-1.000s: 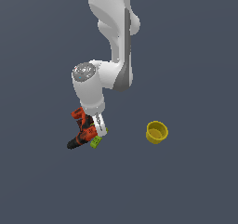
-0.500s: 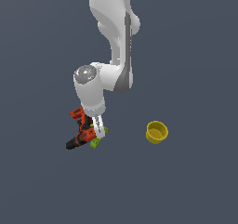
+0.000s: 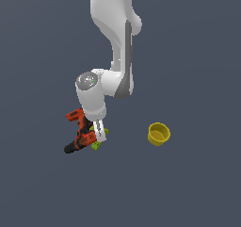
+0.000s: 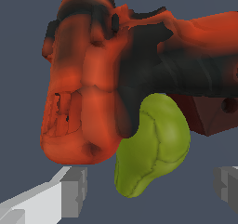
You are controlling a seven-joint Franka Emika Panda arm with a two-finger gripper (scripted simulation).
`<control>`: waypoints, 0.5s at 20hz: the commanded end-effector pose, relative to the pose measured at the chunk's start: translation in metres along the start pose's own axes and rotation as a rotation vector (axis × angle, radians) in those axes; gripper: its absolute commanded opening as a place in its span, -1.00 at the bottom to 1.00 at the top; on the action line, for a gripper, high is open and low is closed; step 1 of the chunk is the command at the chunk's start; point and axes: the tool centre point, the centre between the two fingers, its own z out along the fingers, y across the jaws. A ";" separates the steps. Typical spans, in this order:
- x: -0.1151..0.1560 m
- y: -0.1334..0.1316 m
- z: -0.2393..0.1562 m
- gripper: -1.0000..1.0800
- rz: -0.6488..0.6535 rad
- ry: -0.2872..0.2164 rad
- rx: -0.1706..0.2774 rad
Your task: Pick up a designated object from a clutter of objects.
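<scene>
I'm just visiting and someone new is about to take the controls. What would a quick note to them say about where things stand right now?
Gripper: open, holding nothing; its fingers sit on either side of the olive-green pear-like object, not touching it in the wrist view.
Olive-green pear-like object: on the floor, pressed right against the red-and-black power drill.
Same object in the exterior view: beside the drill, under the arm.
Yellow cup: standing alone toward the exterior view's right.
Done: arm lowered over the clutter, fingers lined up around the target.
Left: go down a bit further if needed, close on the pear-like object without catching the drill, lift it.
</scene>
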 end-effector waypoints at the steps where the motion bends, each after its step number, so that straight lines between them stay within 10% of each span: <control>1: 0.003 0.006 0.017 0.92 0.009 -0.002 -0.011; 8: 0.005 0.008 0.032 0.92 0.016 -0.002 -0.013; 9: 0.005 0.008 0.032 -1.00 0.016 -0.002 -0.013; 10: 0.005 0.008 0.032 -1.00 0.016 -0.002 -0.013</control>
